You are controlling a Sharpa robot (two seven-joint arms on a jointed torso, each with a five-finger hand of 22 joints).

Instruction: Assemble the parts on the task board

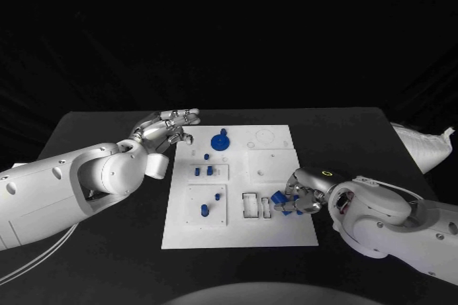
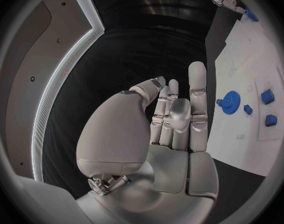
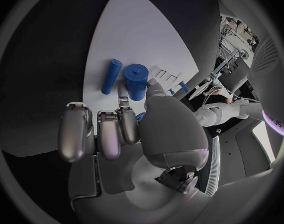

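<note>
right hand [image 1: 304, 198] low over the task board [image 1: 286, 235] near edge, fingers curled beside blue parts [image 1: 283, 200], grip unclear. left hand [image 1: 167, 128] fingers apart, empty, off board's far-left corner.

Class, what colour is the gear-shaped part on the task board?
Blue. The gear shows best in the left wrist view, on the white task board.

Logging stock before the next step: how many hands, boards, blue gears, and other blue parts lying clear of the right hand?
Hands: 2 (left hand, right hand)
Task board: 1
Blue gear: 1
Small blue parts clear of the right hand: 6
Total: 10
</note>
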